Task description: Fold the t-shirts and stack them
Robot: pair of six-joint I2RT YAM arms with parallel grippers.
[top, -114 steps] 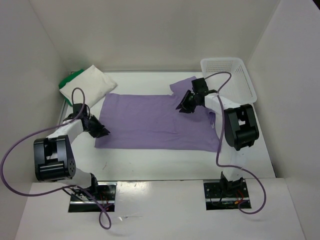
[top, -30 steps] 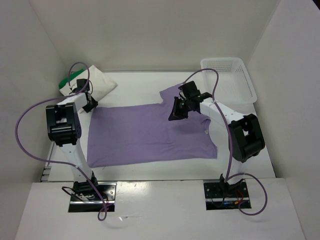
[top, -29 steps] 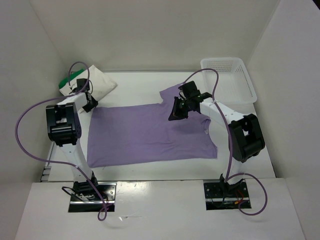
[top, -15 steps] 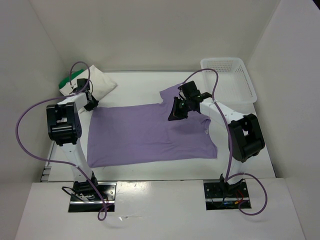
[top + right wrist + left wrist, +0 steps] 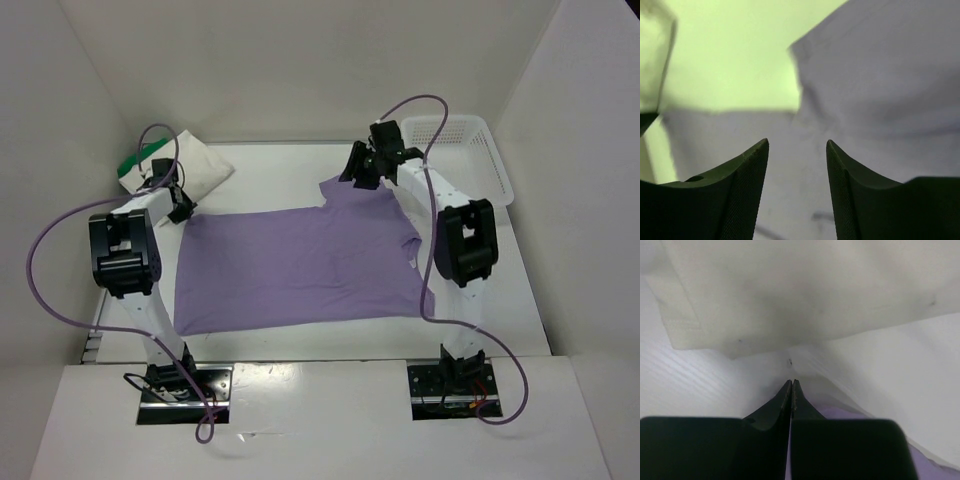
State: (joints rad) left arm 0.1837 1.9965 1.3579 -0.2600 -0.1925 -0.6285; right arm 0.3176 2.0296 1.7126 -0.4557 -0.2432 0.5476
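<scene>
The lavender purple t-shirt point(image 5: 300, 265) lies spread flat in the middle of the table, collar to the right. My left gripper point(image 5: 182, 207) sits at its far left corner. In the left wrist view this gripper point(image 5: 791, 383) is shut, with purple cloth point(image 5: 850, 415) running up against its right finger and showing between the jaws. My right gripper point(image 5: 358, 172) hangs open over the far sleeve, with nothing between the jaws point(image 5: 796, 145) and purple cloth point(image 5: 865, 75) below. The folded cream-white t-shirt point(image 5: 195, 165) rests on the green t-shirt point(image 5: 140, 160) at the far left.
A white mesh basket point(image 5: 465, 150) stands at the far right corner. White walls close in the table on the left, back and right. The cream-white t-shirt's edge point(image 5: 805, 285) lies just beyond my left gripper.
My right gripper has opened, let go of the sleeve and moved up and back toward the far edge. My left gripper has closed at the shirt's far left corner.
</scene>
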